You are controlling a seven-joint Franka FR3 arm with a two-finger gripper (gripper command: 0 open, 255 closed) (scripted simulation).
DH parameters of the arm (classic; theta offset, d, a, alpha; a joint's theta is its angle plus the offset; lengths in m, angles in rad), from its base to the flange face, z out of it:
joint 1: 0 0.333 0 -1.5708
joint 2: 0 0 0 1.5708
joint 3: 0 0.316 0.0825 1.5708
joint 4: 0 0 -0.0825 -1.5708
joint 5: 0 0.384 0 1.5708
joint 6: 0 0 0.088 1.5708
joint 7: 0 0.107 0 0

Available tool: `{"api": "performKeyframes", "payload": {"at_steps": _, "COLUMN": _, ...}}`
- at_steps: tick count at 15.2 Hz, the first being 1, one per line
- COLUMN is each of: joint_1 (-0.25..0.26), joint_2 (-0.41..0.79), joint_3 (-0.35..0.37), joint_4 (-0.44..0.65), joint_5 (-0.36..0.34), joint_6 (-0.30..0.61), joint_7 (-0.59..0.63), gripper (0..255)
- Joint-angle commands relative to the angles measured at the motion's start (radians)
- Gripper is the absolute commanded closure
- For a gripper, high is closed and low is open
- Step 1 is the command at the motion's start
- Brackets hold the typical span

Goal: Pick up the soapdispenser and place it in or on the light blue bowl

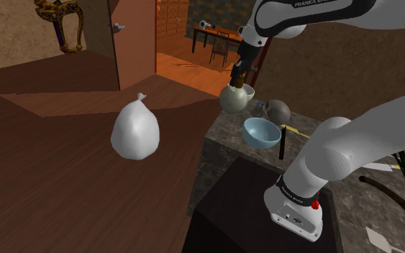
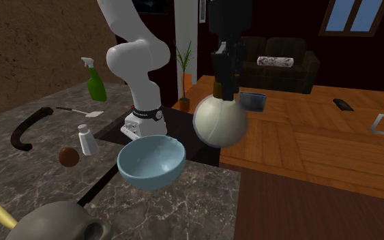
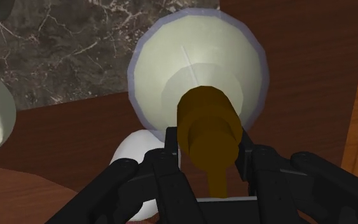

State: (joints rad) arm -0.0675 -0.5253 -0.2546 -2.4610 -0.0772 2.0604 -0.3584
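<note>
Under the light blue bowl (image 2: 151, 161) lay the dark marbled surface (image 2: 183, 204), with the bowl near its edge. Behind the bowl in the second exterior view rose the white arm (image 2: 139, 61), which bent over and reached down just beside it. Well apart from the bowl, to its left in the shoulder view, a white bag (image 1: 135, 131) with a tied top sat on the dark wooden floor. The soap dispenser (image 2: 219, 121), a round pale body with a brown pump top, hung in the air just beside the bowl and higher than its rim, not over the bowl itself. The claw (image 3: 209, 149) was clamped on the brown pump neck, one black finger on either side. In the second exterior view a green spray bottle (image 2: 95, 80) stood far behind the bowl, and a white shaker (image 2: 84, 140) and a brown ball (image 2: 68, 157) lay nearer on its left.
</note>
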Motion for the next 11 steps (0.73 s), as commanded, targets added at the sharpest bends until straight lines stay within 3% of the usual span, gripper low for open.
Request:
{"api": "performKeyframes", "payload": {"at_steps": 1, "joint_1": 0.001, "joint_2": -0.006, "joint_3": 0.004, "joint_4": 0.024, "joint_5": 0.001, "joint_6": -0.03, "joint_7": 0.002, "gripper": 255}}
{"api": "performKeyframes", "payload": {"at_steps": 11, "joint_1": -0.107, "joint_2": -0.272, "joint_3": -0.072, "joint_4": -0.035, "joint_5": -0.088, "joint_6": -0.233, "joint_7": -0.122, "gripper": 255}}
